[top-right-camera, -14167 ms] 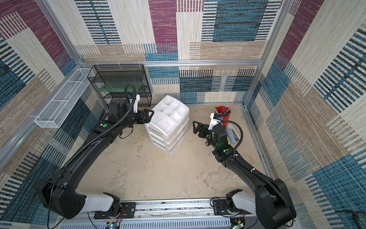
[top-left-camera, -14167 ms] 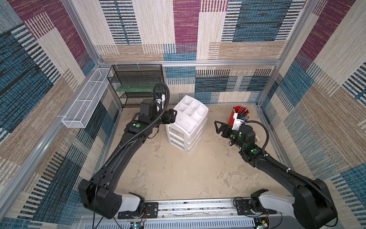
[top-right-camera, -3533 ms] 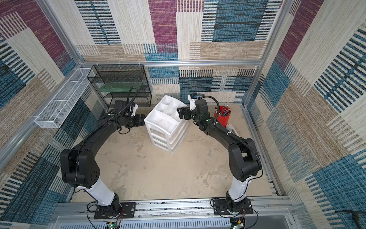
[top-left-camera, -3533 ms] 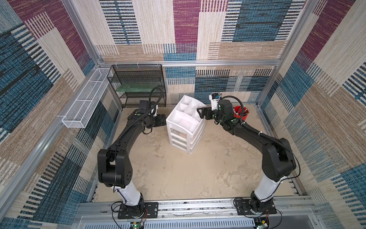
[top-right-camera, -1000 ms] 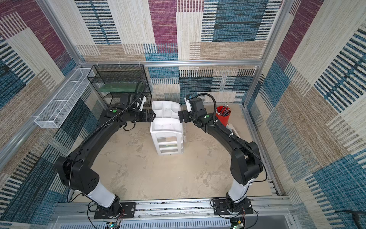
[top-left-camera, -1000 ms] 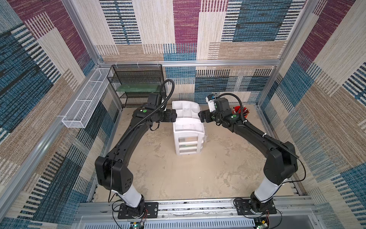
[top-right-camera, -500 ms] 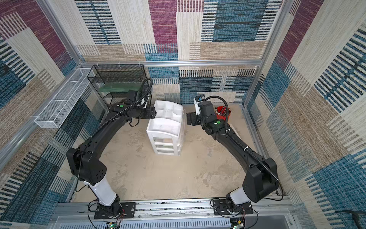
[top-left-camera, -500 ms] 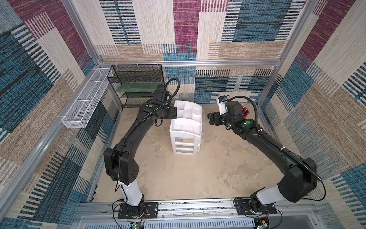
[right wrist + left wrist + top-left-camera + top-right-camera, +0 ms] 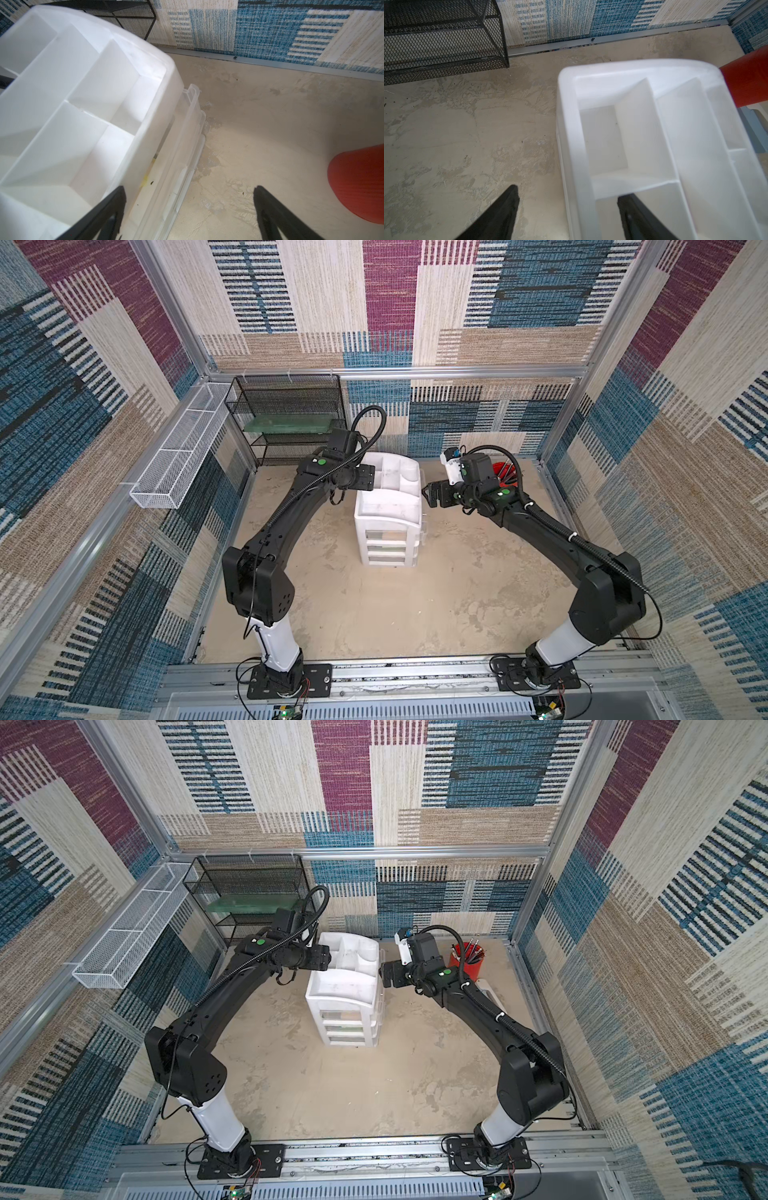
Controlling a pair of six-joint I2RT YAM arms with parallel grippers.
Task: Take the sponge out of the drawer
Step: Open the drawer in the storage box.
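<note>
The drawer (image 9: 388, 516) tower was observed upright near the middle of the tabletop (image 9: 374, 614), its compartmented tray top facing up in both top views (image 9: 347, 986); three stacked openings were seen on its near face. The left gripper (image 9: 365, 482) was recorded at the tower's left upper edge, its fingers (image 9: 500, 216) spread apart, one outside the white wall and one over a tray compartment, as shown in the left wrist view; whether the wall was actually touched could not be told. The right gripper (image 9: 430, 493) was noted just beside the tower's right side, jaws spread wide; in the right wrist view one finger (image 9: 108, 209) was seen over the tray rim and the other over bare tabletop, with nothing between them being pinched. In the right wrist view a translucent drawer (image 9: 182, 149) was seen protruding slightly from the tower's side, with a faint yellow patch (image 9: 145, 178) visible behind it; whether this was the sponge could not be told. A red cup (image 9: 467, 961) holding pencils was noted behind the right arm; a black wire-mesh shelf (image 9: 286, 418) stood at the back left, with a white wire basket (image 9: 183, 448) mounted on the left wall.
</note>
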